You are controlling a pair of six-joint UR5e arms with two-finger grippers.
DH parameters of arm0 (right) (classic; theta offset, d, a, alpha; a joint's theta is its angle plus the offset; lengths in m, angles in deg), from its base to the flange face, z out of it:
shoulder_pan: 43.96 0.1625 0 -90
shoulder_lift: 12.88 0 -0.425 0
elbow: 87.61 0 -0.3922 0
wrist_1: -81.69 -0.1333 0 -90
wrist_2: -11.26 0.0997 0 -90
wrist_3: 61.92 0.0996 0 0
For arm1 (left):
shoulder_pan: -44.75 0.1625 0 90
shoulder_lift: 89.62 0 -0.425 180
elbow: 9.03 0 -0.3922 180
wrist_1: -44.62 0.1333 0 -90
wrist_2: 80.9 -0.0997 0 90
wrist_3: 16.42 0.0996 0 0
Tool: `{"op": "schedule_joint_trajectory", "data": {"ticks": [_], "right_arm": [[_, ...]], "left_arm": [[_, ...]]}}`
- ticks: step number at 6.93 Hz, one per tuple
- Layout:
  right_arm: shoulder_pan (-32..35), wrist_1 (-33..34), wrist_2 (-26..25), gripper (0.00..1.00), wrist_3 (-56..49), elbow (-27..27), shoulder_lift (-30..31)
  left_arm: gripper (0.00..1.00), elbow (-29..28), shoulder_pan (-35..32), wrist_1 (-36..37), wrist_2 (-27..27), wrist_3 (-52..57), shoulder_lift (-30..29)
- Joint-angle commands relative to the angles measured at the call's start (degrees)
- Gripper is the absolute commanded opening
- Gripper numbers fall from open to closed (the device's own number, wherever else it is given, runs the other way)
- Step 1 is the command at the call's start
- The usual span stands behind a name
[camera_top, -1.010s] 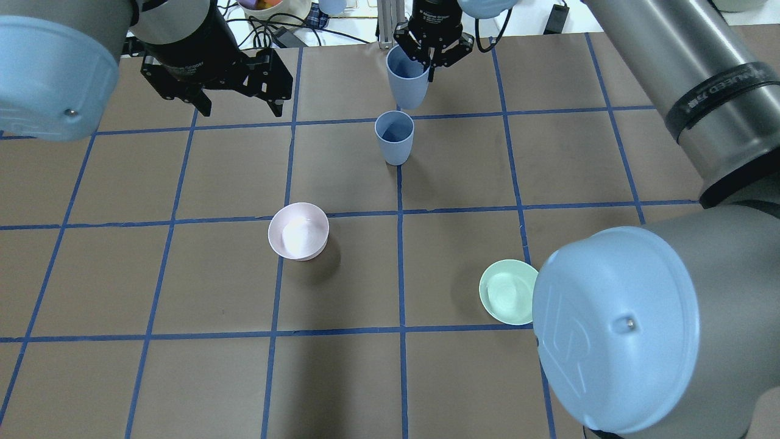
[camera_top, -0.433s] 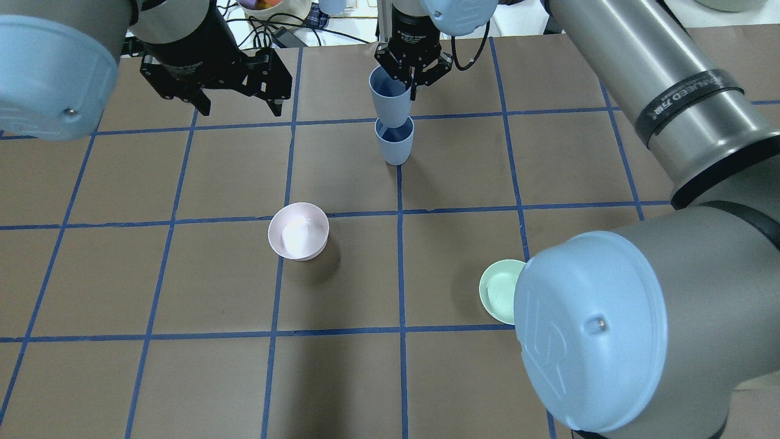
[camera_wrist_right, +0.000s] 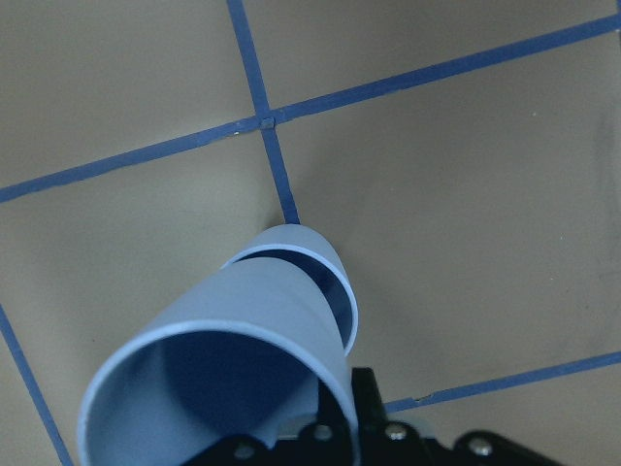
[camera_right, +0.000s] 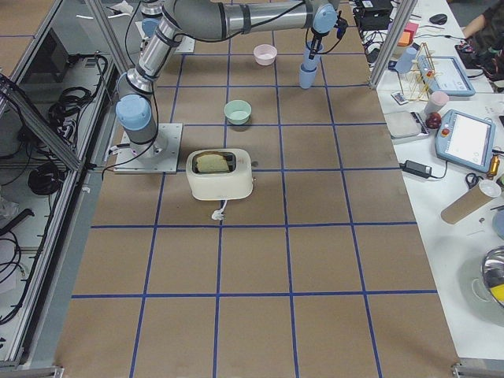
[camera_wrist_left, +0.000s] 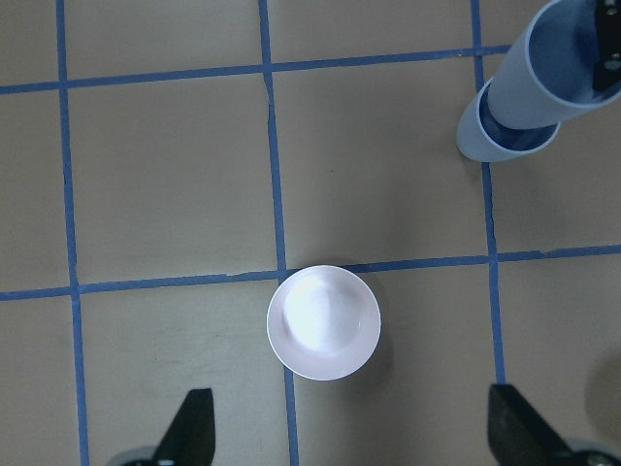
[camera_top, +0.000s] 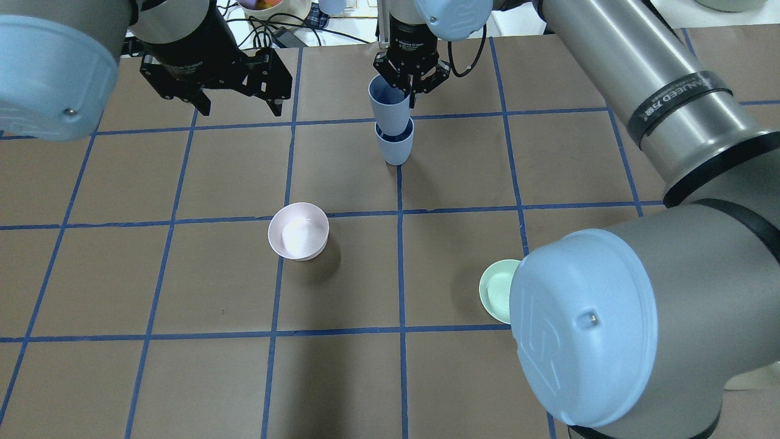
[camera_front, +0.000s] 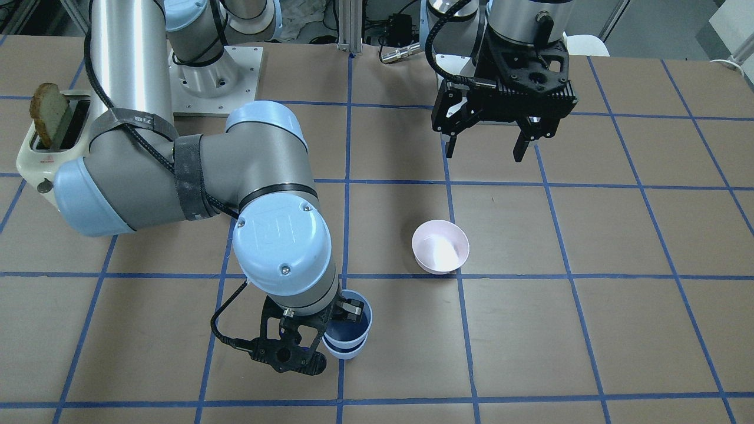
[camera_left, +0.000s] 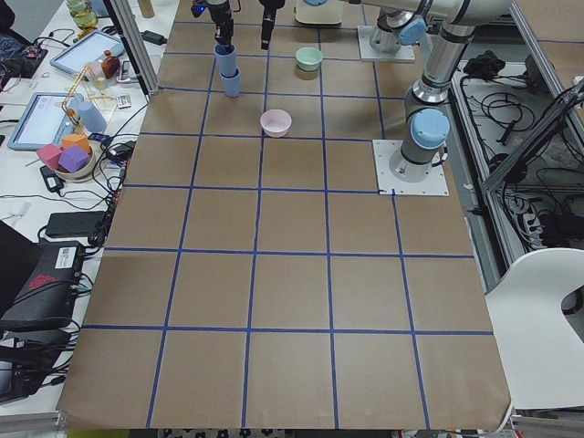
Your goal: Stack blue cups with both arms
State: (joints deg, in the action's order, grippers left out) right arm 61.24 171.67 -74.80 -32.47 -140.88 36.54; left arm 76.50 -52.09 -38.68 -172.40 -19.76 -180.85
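One blue cup [camera_top: 395, 149] stands upright on the table on the far middle grid line. My right gripper [camera_top: 409, 85] is shut on the rim of the second blue cup [camera_top: 389, 105], one finger inside it. That cup's base is inside the standing cup's mouth and much of it rises above the rim. The pair also shows in the right wrist view, the held cup [camera_wrist_right: 243, 330] above the standing cup [camera_wrist_right: 335, 291], and in the front view [camera_front: 347, 327]. My left gripper [camera_top: 241, 110] is open and empty, hovering to the left of the cups.
A pale pink bowl [camera_top: 298, 230] sits near the table's middle, below my left gripper in its wrist view [camera_wrist_left: 323, 320]. A mint-green bowl [camera_top: 496, 291] is partly hidden behind my right arm's elbow. A toaster [camera_right: 220, 175] holding bread stands near the right arm's base.
My right gripper has carried its blue cup left and down, so its base now sits in the standing cup's mouth. The left gripper has not moved.
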Motion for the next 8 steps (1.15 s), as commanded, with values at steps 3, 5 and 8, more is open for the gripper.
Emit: {"op": "schedule_joint_trajectory", "data": {"ticks": [3, 5, 8], "right_arm": [[0.0, 0.28, 0.02, 0.15, -0.27, -0.16, -2.03], [-0.26, 0.28, -0.51, 0.55, -1.15, 0.01, -1.95], [-6.56, -3.38, -1.04, 1.0, -15.26, -0.25, 3.64]], "left_arm": [[1.0, -0.01, 0.07, 0.07, 0.0, 0.0, 0.0], [1.0, -0.01, 0.07, 0.07, 0.09, 0.0, 0.0], [1.0, -0.01, 0.07, 0.07, 0.0, 0.0, 0.0]]}}
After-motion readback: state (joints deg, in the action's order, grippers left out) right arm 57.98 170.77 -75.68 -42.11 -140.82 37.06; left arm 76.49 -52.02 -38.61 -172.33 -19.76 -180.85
